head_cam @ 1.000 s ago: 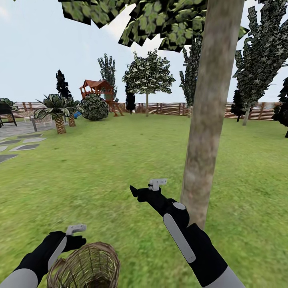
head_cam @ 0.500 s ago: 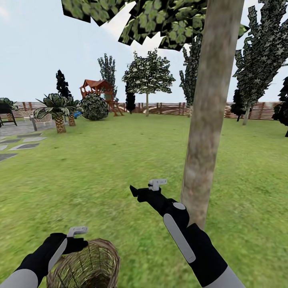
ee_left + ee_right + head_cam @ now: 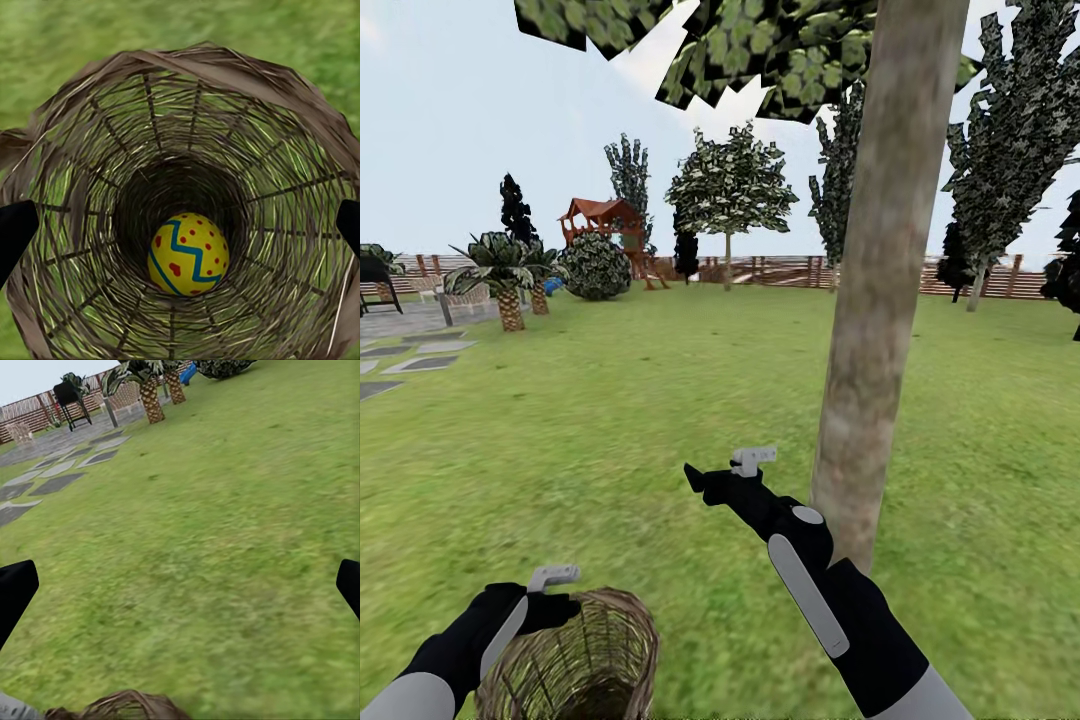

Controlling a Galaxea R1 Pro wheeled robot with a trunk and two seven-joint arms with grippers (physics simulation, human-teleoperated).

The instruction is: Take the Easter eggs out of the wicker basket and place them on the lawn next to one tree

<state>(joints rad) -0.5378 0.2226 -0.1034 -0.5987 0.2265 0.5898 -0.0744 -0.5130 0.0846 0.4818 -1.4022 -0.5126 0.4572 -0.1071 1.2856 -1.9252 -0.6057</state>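
Observation:
The wicker basket [image 3: 585, 655] sits at the lower left of the head view, tipped with its mouth toward my left gripper [image 3: 560, 606]. The left wrist view looks straight into the basket [image 3: 247, 120], where one Easter egg [image 3: 187, 253], yellow with red dots and a blue zigzag, lies at the bottom. My left gripper is open, its black fingertips [image 3: 15, 232] at either side of the rim. My right gripper [image 3: 700, 477] hangs open and empty over the lawn [image 3: 610, 420], just left of the tree [image 3: 870, 320] trunk.
A grey paved area [image 3: 410, 360] and short palms [image 3: 508, 275] lie far left. A play structure [image 3: 605, 225], a bush and more trees stand before the brown fence [image 3: 780, 270]. The right wrist view shows grass, paving stones [image 3: 67, 472] and the basket's rim [image 3: 124, 706].
The basket has tilted and its rim has risen slightly in the head view, while my left gripper has sunk a little toward it. The right arm has not moved.

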